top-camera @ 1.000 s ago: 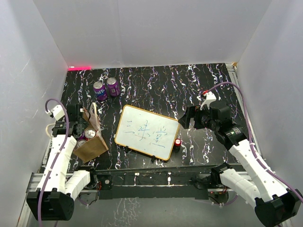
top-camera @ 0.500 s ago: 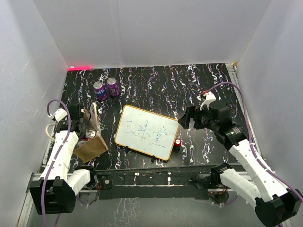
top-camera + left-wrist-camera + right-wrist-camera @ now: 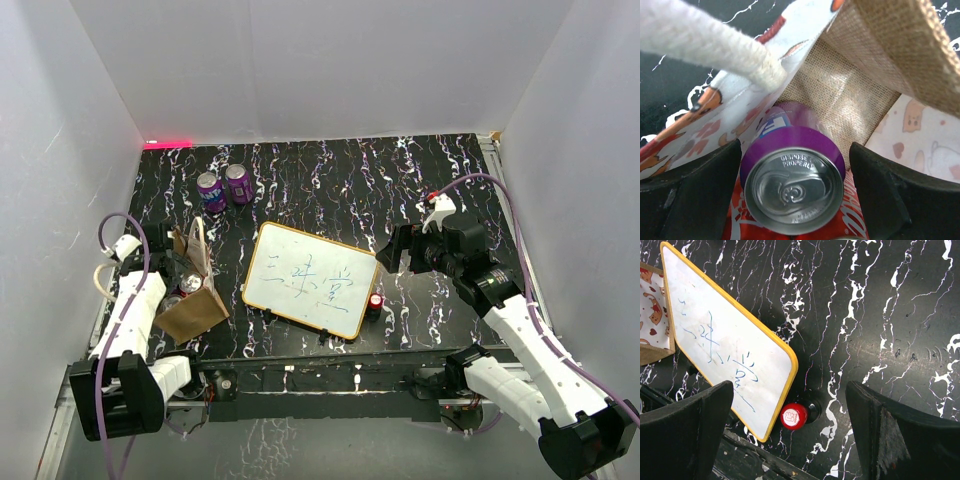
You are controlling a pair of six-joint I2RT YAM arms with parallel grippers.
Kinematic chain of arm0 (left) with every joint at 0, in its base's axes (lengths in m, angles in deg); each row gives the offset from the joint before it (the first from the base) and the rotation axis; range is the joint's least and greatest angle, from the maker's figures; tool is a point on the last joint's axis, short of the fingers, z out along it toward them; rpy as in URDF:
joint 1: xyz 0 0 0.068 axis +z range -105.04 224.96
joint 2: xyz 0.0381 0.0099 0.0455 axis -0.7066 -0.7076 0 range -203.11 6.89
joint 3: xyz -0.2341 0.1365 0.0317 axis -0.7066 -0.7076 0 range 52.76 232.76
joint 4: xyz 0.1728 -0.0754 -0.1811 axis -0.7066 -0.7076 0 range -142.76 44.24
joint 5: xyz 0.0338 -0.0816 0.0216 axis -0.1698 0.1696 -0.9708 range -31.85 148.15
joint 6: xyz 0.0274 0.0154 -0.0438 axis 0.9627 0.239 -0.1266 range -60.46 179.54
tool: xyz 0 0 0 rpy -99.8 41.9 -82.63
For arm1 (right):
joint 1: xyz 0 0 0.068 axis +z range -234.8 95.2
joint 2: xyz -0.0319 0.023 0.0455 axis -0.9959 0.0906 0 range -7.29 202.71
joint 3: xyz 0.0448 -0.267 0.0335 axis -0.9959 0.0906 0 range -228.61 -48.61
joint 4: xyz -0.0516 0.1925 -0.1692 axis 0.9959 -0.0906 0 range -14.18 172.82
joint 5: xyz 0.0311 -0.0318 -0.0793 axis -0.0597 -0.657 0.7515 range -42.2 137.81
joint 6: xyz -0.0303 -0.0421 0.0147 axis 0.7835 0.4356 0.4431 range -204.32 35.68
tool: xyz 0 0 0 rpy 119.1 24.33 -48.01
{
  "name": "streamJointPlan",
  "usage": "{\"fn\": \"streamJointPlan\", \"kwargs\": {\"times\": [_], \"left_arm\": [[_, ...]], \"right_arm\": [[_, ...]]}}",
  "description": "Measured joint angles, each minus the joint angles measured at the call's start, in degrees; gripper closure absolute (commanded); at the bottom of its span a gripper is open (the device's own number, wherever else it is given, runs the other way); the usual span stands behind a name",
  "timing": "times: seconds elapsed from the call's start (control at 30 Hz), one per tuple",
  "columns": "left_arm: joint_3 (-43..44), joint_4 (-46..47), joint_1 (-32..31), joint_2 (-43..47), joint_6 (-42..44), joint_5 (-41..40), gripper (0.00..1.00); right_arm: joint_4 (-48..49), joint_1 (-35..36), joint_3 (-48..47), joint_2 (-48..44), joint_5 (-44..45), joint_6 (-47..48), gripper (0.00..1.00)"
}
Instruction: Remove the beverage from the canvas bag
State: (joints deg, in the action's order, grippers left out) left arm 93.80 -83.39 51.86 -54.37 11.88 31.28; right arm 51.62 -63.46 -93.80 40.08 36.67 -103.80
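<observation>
Holds the left claw (image 3: 795,150) at the mouth of the canvas bag (image 3: 195,310), fingers (image 3: 690,195) spread wide, one on each side of a purple can (image 3: 792,187), pinching nothing. Shows that can inside the bag, silver top toward the wrist camera, with a red can (image 3: 852,225) just beside and partly under it. Has a cream rope handle (image 3: 705,42) crossing above the left finger, over a lining (image 3: 920,135) printed with little cartoon animals. Has the bag at the near left of the table (image 3: 340,190), just left of a white board (image 3: 311,279) with a yellow frame and blue writing. Holds the right claw (image 3: 790,385) above the table at the right, likewise spread wide with nothing between the fingers, over the board's near corner and a small red-capped thing (image 3: 794,416); touching neither. Counts two more purple cans (image 3: 238,182) standing together at the far left of the table, well apart from the bag.
</observation>
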Motion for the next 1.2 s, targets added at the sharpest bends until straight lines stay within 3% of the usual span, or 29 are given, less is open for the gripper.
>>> {"fn": "streamJointPlan", "kwargs": {"times": [0.17,0.3,0.37,0.6,0.7,1.2], "left_arm": [[-1.16,2.1,1.14,-0.9,0.72,0.66,0.18],[-1.75,3.04,1.33,-1.22,0.94,1.2,0.29],[-1.75,3.26,1.42,-1.03,1.16,1.42,0.41],[-0.79,1.18,1.62,1.38,2.95,2.1,0.48],[1.84,-0.83,1.62,1.84,4.31,2.49,0.56],[16.09,-6.43,1.62,5.42,11.26,6.56,0.61]], "right_arm": [[0.0,0.04,0.0,0.0,0.0,0.0,0.02],[0.0,0.02,0.0,0.0,0.0,0.0,0.02],[0.0,0.04,0.0,0.04,0.0,0.0,0.02],[0.07,0.04,0.0,0.61,0.0,0.0,0.02],[0.09,0.04,0.0,0.72,0.0,0.0,0.02],[0.07,0.04,0.0,1.42,0.02,0.0,0.02]]}}
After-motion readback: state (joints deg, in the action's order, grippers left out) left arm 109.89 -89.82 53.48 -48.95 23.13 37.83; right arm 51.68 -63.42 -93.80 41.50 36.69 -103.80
